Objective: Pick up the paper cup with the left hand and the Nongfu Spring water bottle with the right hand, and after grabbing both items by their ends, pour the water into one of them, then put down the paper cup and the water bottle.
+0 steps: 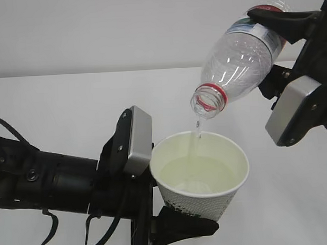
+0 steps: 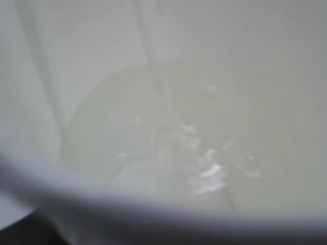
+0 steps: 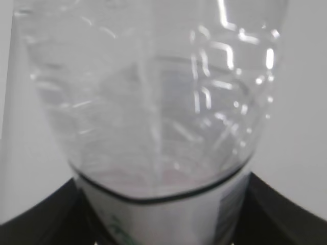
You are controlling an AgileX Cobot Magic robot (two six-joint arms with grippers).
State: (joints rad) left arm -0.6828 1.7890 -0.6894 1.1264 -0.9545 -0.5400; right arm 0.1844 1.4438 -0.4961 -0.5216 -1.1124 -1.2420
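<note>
Tilted bottle (image 1: 237, 57) clamped in right gripper (image 1: 279, 44), mouth down over cup (image 1: 201, 178). Thin stream of water (image 1: 196, 133) falling into cup, gripped low by left gripper (image 1: 176, 222) above table (image 1: 59, 100).

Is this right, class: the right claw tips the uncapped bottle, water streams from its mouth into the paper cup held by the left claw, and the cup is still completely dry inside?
One detail is wrong. The paper cup is not dry: the exterior and left wrist views show water pooled in it. The right claw does tip the uncapped bottle, and the left claw holds the cup.
</note>
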